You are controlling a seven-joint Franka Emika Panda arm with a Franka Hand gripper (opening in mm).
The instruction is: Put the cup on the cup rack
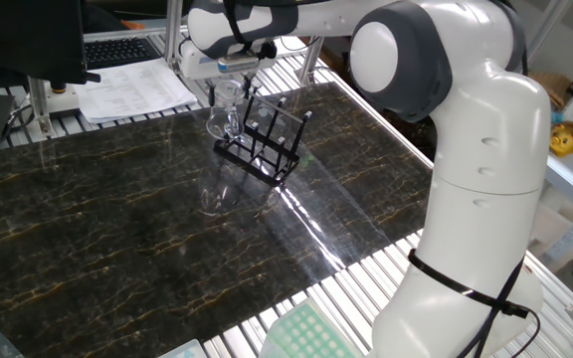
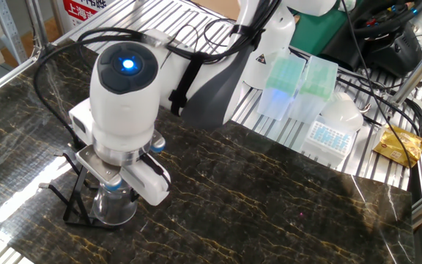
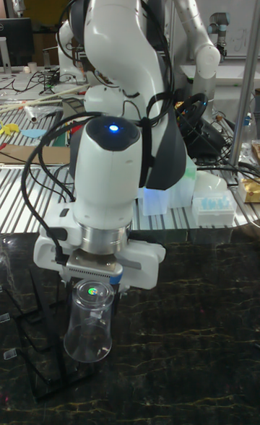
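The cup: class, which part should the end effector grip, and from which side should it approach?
Grip the narrower top end of the cup, coming straight down from above, as the end effector holds it now. The clear body hangs below with its wider end seemingly lowest, which probably leaves it free to drop over a peg of the cup rack.

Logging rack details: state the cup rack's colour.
Black, the cup rack is thin wire; clearest in one fixed view.

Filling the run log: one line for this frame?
phase: placing | tool: shut on cup | cup: tilted, over cup rack | released: no
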